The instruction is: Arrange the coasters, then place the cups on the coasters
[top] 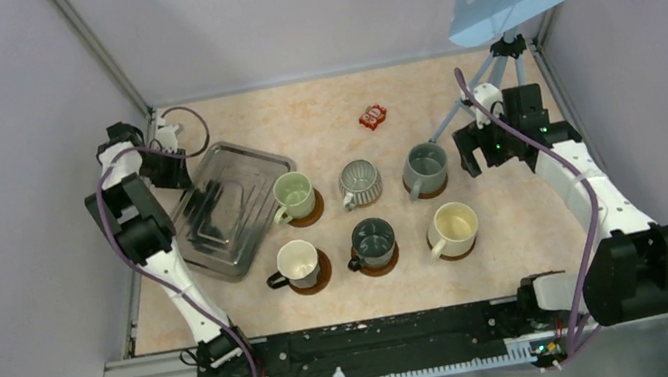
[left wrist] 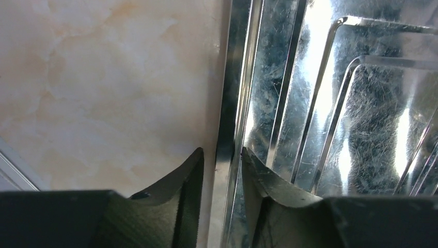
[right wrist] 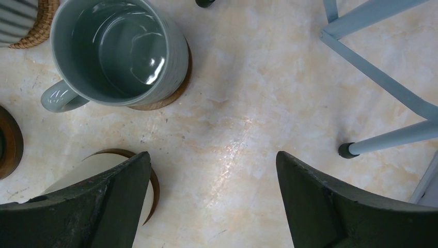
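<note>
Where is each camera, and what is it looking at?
Top camera: above and behind the arms, looking down on the table; both arms, left hand and right hand, show.
Left wrist camera: on the left wrist, looking down at the metal tray; its two fingers straddle the rim.
Right wrist camera: on the right wrist, looking down at the grey-blue cup on a coaster; its open fingers show.
Shared: top and right wrist both see that cup; top and left wrist both see the tray.
</note>
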Available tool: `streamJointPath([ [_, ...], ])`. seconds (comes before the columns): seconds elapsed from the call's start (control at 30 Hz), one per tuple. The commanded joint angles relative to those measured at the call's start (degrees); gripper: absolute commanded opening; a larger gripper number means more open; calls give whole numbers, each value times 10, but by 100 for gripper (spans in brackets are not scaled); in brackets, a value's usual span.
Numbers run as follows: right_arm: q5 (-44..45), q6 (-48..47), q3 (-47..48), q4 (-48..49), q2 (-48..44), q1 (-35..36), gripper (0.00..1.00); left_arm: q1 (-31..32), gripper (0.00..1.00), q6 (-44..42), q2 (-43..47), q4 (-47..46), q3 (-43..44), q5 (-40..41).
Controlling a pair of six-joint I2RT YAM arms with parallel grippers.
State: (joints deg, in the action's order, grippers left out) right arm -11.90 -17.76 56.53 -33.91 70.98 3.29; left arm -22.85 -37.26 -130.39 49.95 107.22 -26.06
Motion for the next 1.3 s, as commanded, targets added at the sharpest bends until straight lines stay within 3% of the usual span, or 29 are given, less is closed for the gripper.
streamJointPath([
  [0.0, -6, 7, 32, 16, 2, 5, 90, -8, 34, 8, 0, 26, -31, 16],
  [0.37, -3, 9, 18, 20, -10, 5, 90, -72, 12, 13, 66, -4, -133, 50],
  [0.8, -7, 13, 8, 23, -22, 5, 90, -130, 9, -23, 144, -34, -257, 80],
  [1.27, -4, 13, -1, 22, -41, 6, 90, -158, 6, 55, 220, -84, -355, 105],
])
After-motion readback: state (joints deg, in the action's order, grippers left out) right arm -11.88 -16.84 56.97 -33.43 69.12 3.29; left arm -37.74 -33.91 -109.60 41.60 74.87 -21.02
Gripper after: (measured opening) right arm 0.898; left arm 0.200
